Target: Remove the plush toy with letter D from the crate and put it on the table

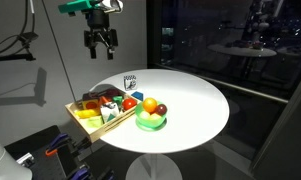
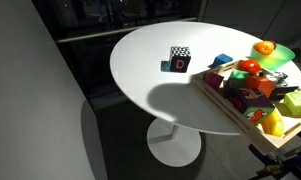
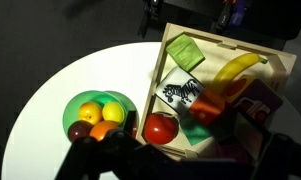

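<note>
**Dark glass, white bench, and the D cube is out of the crate**

Black windows on one side, and a round white bench [image 1: 190, 100] sits in the middle. Far left stands the crate [image 1: 90, 127], packed with bright toy pieces. High above it hangs the tool [image 1: 100, 44], fingers spread, nothing between them. Just right of the crate, on bare bench, stands the plush toy [image 1: 131, 83]. It is upright and apart from the crate wall, its letter D plain in an exterior view [image 2: 179, 60]. Further right is the green bowl [image 1: 150, 125] of fruit.

By my reading the job is as good as done, so the danger is spoiling it. A low sweep of the arm could clip that light cube, tip it or shove it against the crate. The wrist view also shows a striped black-and-white face [image 3: 180, 92] right at the crate's wall line. I cannot tell whether that is the same cube, and a hasty grab there could lift the wrong piece.

On materials, the crate is pale wood, flat-sided and square-cornered. The cube looks like soft printed fabric, checkered on top, likely to squash under a pinch. The bowl looks like glossy plastic, and the banana [image 3: 235, 68] is smooth and curved.
</note>
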